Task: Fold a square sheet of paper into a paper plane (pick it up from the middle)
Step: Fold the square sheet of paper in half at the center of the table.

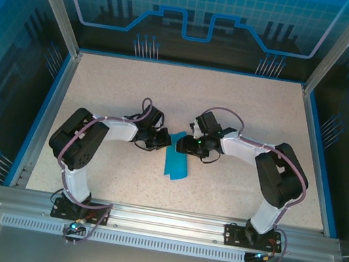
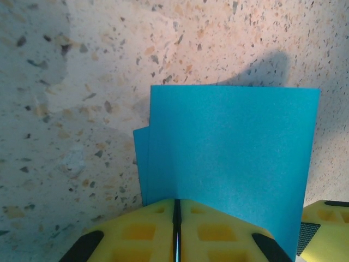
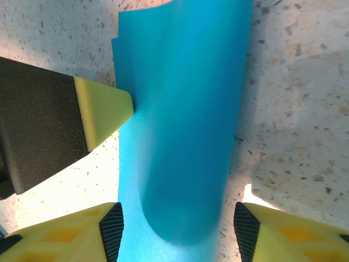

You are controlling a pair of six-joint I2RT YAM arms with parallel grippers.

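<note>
The blue sheet of paper (image 1: 175,162) lies on the table folded into a narrow rectangle, a second layer peeking out along one long edge (image 2: 140,164). My left gripper (image 2: 176,203) is shut, its yellow fingertips together, and its tip rests on the paper's edge (image 3: 122,106). My right gripper (image 3: 179,232) is open and straddles the paper (image 3: 180,109), one black-ridged pad (image 3: 112,226) on each side, not touching it. In the top view both grippers meet over the paper's far end, left (image 1: 159,140) and right (image 1: 184,142).
The speckled beige tabletop (image 1: 244,109) lies all round the paper. Blue-edged rails and enclosure posts (image 1: 55,85) border the table. A yellow finger of the right gripper (image 2: 324,215) pokes into the left wrist view beside the paper.
</note>
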